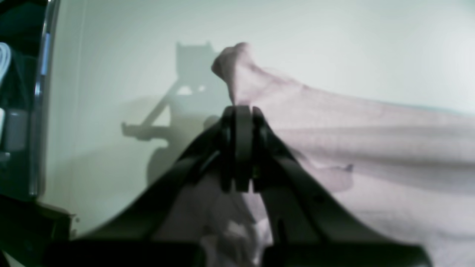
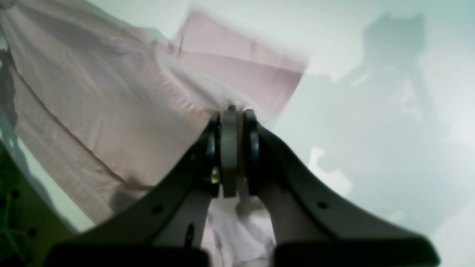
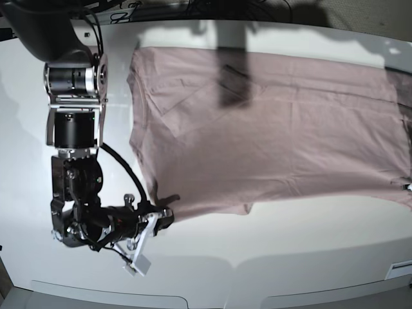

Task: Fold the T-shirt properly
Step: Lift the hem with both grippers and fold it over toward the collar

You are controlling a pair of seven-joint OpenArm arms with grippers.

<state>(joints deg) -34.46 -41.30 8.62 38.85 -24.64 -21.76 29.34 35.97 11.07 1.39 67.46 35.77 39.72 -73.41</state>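
The dusty-pink T-shirt [image 3: 270, 129] lies spread wide across the white table [image 3: 257, 257], wrinkled and partly shadowed near its far edge. At the left of the base view my right gripper [image 3: 168, 215] is shut on the shirt's near-left corner. In the right wrist view its jaws [image 2: 233, 113] are closed on a bunch of cloth, and the T-shirt [image 2: 111, 111] hangs away to the left. My left gripper [image 1: 241, 111] is shut on a pinched fold of the T-shirt [image 1: 371, 148], which stretches off to the right. In the base view that gripper barely shows at the right edge.
The right arm's black links and silver joints [image 3: 74, 116] stand over the table's left side. Cables lie along the far edge [image 3: 116, 13]. The table's front edge [image 3: 225, 299] runs along the bottom. Dark equipment [image 1: 18, 111] borders the left wrist view.
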